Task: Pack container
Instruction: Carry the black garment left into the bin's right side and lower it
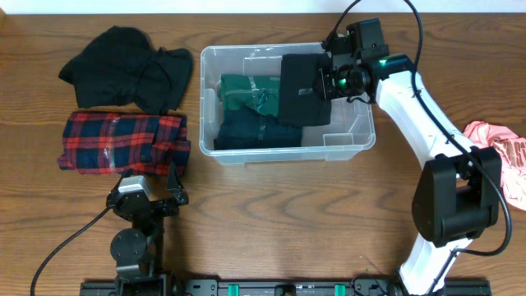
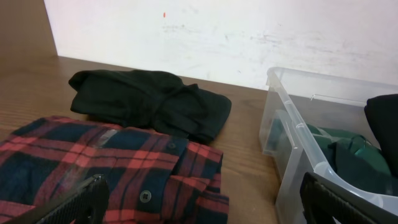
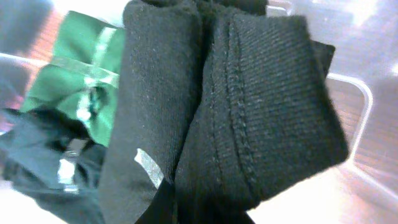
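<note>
A clear rectangular plastic container (image 1: 349,141) is seen in the upper middle of the overhead frame, standing on a brown wooden desk (image 1: 288,222). Inside it, a folded green garment (image 1: 246,89) lies toward the upper left, and a folded dark navy garment (image 1: 251,131) toward the lower left. A black knitted garment (image 1: 302,90) is seen over the container's middle, pinched at its right edge by the right hand (image 1: 330,82). Left of the container, a crumpled black garment (image 1: 123,66) lies above a folded red and navy plaid shirt (image 1: 123,141), the two touching. Just below the shirt, the left hand (image 1: 150,182) is seen with its fingers spread wide. A pink cloth (image 1: 497,148) lies at the frame's right edge.
</note>
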Controlling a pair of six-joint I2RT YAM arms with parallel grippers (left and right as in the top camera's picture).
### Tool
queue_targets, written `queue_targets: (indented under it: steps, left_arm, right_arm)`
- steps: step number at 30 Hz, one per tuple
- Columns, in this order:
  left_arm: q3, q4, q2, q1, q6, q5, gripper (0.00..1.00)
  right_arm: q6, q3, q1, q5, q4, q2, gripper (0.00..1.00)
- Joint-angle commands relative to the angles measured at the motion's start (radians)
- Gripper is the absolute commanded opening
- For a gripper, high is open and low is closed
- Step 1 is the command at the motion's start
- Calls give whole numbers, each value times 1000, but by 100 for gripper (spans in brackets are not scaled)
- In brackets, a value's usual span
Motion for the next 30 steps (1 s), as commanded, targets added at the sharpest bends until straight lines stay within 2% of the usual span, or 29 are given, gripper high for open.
queue_targets:
  steps: [1,14,30]
  left_arm:
    - [-17,-34,-5,5,6,-9,98]
    - [-17,-34,-5,5,6,-9,98]
    - [-17,-34,-5,5,6,-9,98]
  right_arm:
    - [-46,2,10,34,-2,24,1]
    - [-75,2,8,146,0,28,1]
    - [-75,-6,7,192,-11,28,1]
